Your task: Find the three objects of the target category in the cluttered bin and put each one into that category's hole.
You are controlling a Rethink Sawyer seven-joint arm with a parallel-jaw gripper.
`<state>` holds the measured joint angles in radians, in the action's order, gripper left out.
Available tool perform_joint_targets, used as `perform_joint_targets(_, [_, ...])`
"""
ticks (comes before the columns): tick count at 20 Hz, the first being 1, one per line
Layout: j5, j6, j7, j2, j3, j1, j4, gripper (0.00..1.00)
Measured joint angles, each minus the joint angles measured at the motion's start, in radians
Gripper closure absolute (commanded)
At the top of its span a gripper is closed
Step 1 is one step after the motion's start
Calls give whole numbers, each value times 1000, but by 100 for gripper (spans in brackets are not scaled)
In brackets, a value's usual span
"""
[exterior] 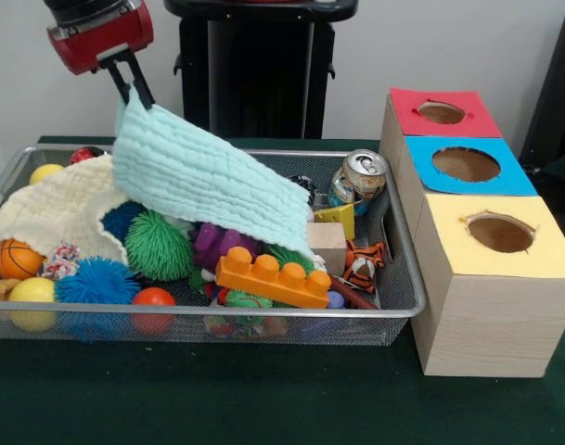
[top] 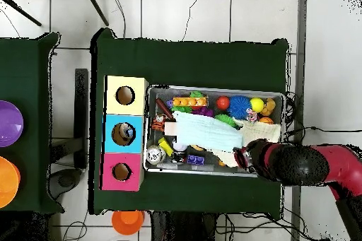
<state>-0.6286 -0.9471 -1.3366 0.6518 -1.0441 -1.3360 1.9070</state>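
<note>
Upper left of the front view: red and black gripper (exterior: 139, 95), black fingers pinched closed on the top corner of a pale mint cloth (exterior: 203, 176), lifting it. Cloth quilted in texture, draped slantwise from the upper left down toward the middle of the frame, lower edge lying on the clutter. Beneath and to the left of it, one cream cloth (exterior: 55, 215), spread over the left part of the wire mesh bin (exterior: 393, 311).

Counted in the bin, front view: several spiky balls, green and blue (exterior: 96, 281); two yellow balls, one at lower left (exterior: 33, 292), one at the far left rim (exterior: 46, 172); one small basketball (exterior: 16, 259); one red-orange ball (exterior: 153, 298); one orange building block (exterior: 274, 277) with four studs; one purple toy (exterior: 219, 244); one wooden cube (exterior: 327, 247); one drink can (exterior: 358, 178), tilted against the right end; one tiger-striped toy (exterior: 363, 262).

Right of the bin, touching or just beside it: one wooden box (exterior: 491, 315) with three holes in a row, tops yellow (exterior: 500, 232), blue (exterior: 466, 164), red (exterior: 441, 112).
</note>
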Motion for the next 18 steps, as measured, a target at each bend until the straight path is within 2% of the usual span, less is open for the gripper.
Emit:
perform_joint_targets(7, [-51, -53, 0, -9, 32, 20, -21, 100])
perform_joint_targets(8, [-71, -53, 0, -20, 39, 28, -23, 0])
perform_joint_targets(18, [-89, -53, 0, -36, 41, 39, -24, 0])
